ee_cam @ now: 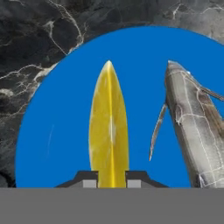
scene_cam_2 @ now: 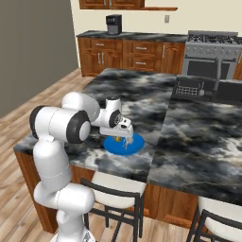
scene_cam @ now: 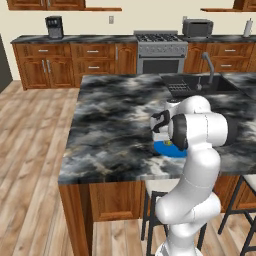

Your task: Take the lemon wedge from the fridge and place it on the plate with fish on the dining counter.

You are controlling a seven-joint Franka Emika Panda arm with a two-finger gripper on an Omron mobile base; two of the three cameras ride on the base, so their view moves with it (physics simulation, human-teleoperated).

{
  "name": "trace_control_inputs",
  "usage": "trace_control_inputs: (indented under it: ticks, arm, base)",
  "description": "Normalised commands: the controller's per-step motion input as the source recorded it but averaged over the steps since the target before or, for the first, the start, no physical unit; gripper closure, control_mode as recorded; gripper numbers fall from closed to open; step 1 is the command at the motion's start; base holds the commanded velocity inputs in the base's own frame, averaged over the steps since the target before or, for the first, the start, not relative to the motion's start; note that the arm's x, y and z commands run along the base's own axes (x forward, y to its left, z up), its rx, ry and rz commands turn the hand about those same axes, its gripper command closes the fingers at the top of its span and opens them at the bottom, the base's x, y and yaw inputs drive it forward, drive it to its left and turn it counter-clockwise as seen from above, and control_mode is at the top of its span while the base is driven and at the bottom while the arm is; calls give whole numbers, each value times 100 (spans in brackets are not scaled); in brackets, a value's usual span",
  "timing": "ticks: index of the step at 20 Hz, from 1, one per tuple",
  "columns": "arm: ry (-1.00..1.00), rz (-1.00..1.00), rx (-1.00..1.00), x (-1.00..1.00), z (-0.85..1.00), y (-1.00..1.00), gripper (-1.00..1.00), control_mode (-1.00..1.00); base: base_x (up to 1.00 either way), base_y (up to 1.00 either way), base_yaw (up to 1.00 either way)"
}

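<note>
Directly beneath the gripper [ee_cam: 111, 179] lies the plate with fish [ee_cam: 57, 144], a blue disc on the marbled dining counter [scene_cam: 110, 130] near its front edge. Between the two fingertips [ee_cam: 89, 178] sits the lemon wedge [ee_cam: 109, 131], clamped tight, its thin yellow edge running away from the jaws above the blue surface. Just beside the wedge, to its right in the hand view, a grey fish [ee_cam: 197, 131] rests on the plate
</note>
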Motion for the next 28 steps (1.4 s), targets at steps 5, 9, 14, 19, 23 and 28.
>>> trace_control_inputs:
  ticks: [5, 9, 14, 19, 23, 28]
  arm:
    - [-1, 0, 0, -3, 0, 0, -100, -100]
    - [-18, -3, 0, -17, 77, 4, -100, -100]
    - [-19, 0, 0, -63, 82, 1, -100, -100]
    - [-41, -1, 5, -96, 10, -22, -100, -100]
    - [-64, 2, -16, -100, 0, 12, -100, -100]
    - [-57, 1, -26, -100, 17, 16, -100, -100]
  base:
    - [0, 0, 0]
    - [0, 0, 0]
    - [0, 0, 0]
    - [0, 0, 0]
    - [0, 0, 0]
    - [0, 0, 0]
